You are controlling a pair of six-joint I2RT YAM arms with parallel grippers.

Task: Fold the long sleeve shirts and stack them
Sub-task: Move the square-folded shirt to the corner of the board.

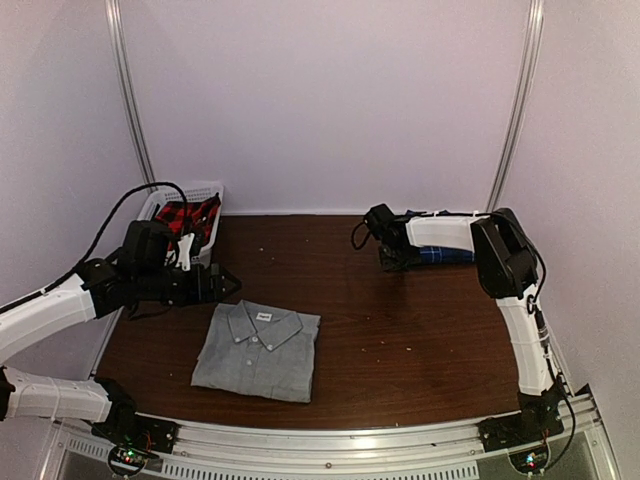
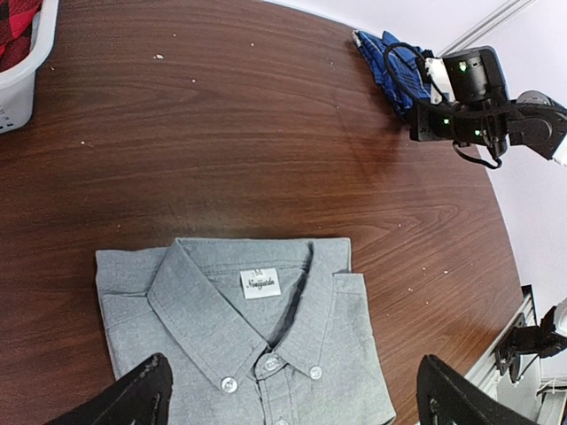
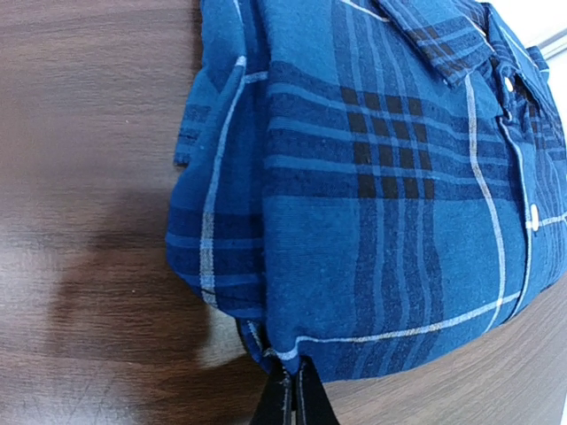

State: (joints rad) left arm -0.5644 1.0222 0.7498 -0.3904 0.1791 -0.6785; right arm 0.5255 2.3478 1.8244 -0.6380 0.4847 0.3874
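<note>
Right gripper: fingers pressed together, pinching the edge fold of the blue plaid shirt. The fabric is drawn down into my tips. The shirt sits at the far right of the table, mostly hidden behind my right forearm in the top view, so its long axis there is hard to call.

Left gripper: spread wide, holding nothing, hovering well above the table just beyond the grey shirt's far-left corner. The grey one is folded flat at near centre-left, collar far, hem near, long axis roughly near-far with a slight tilt.

Key relation: the grey shirt lies left of and nearer than my right gripper, well apart across bare wood. Stacking likely means carrying the plaid left and near. The right arm is on the plaid and the left arm is nearer the grey.

Writing: white collar label on the grey shirt, script word, too small to read surely. No other text seen.

White basket far left, red plaid cloth inside.
</note>
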